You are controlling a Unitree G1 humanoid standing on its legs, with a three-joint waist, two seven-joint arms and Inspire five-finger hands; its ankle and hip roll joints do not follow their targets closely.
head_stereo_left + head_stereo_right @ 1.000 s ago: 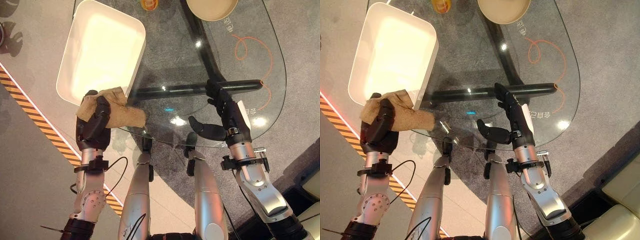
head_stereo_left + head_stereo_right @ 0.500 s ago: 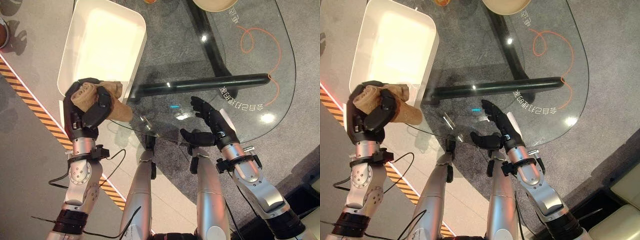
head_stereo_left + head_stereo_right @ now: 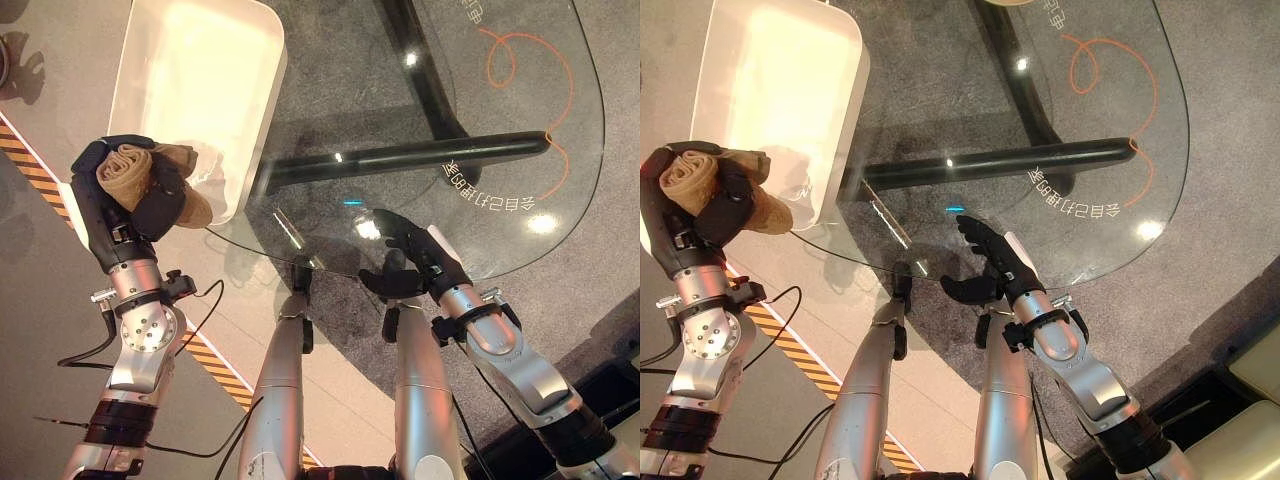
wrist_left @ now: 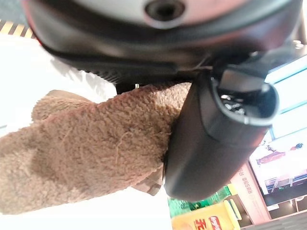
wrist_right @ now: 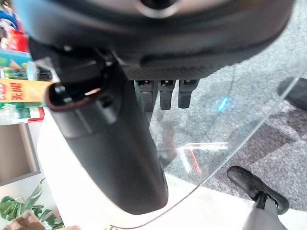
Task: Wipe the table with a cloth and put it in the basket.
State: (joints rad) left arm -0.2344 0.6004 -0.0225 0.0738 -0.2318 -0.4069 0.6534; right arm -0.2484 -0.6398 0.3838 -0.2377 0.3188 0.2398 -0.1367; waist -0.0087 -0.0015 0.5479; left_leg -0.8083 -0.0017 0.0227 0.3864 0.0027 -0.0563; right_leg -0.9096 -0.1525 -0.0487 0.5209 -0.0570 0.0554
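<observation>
Cloth bunched in my left hand, held beside the basket's near corner.

My left hand (image 3: 140, 200) has its fingers and thumb curled tight round the brown cloth (image 3: 128, 172), a tail of it hanging toward the white basket (image 3: 262, 95); I can't tell whether it touches the rim. The basket's far end is cut off. My right hand (image 3: 412, 262) hovers at the near edge of the glass table (image 3: 520, 140), fingers loosely spread and holding nothing; whether the fingertips touch the glass I can't make out.
</observation>
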